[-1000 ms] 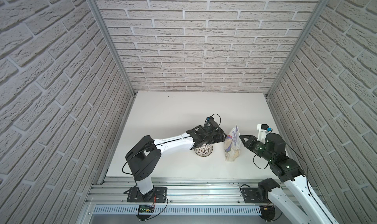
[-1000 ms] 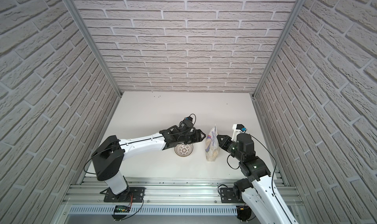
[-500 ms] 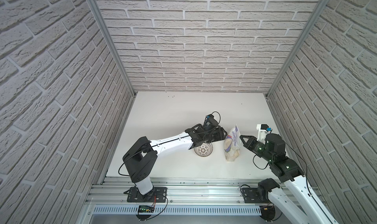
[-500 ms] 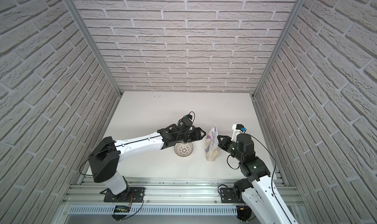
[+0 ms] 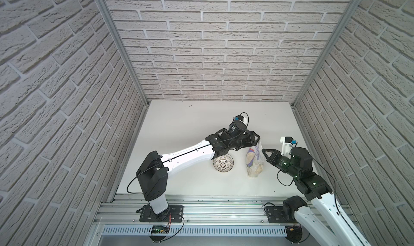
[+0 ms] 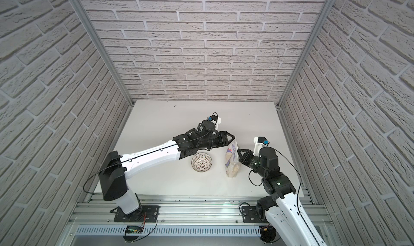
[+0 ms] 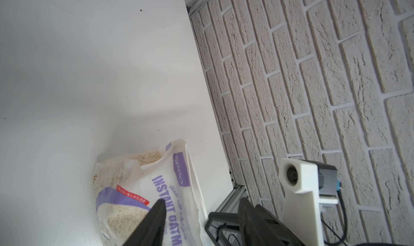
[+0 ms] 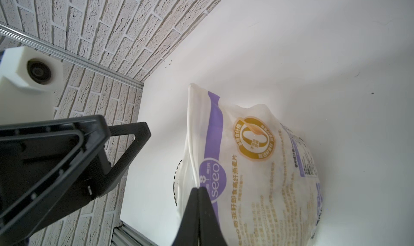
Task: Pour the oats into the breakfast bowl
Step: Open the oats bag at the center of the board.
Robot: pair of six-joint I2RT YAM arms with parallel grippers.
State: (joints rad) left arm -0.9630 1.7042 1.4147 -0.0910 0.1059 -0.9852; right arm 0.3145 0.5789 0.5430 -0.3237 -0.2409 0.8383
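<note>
Left arm reached further right, left gripper [image 5: 257, 140] now at oats bag [image 5: 254, 162] top, jaws apart astride it | right gripper [image 8: 198, 190] clenched on bag's side seam | bag upright near counter [image 5: 179, 121] right edge, breakfast bowl [image 5: 223, 164] just beside, toward centre

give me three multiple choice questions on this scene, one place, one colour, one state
1. Where is the breakfast bowl relative to the oats bag?
A. at the back wall
B. beside it, toward the left arm
C. inside it
2. The bag's broad printed bands are:
A. green
B. black
C. purple
3. The right gripper is:
A. shut on the bag's edge
B. wide open
C. out of view
Answers: B, both top views show it beside the bag; C, both wrist views show purple; A, its fingers meet on the bag's seam.
</note>
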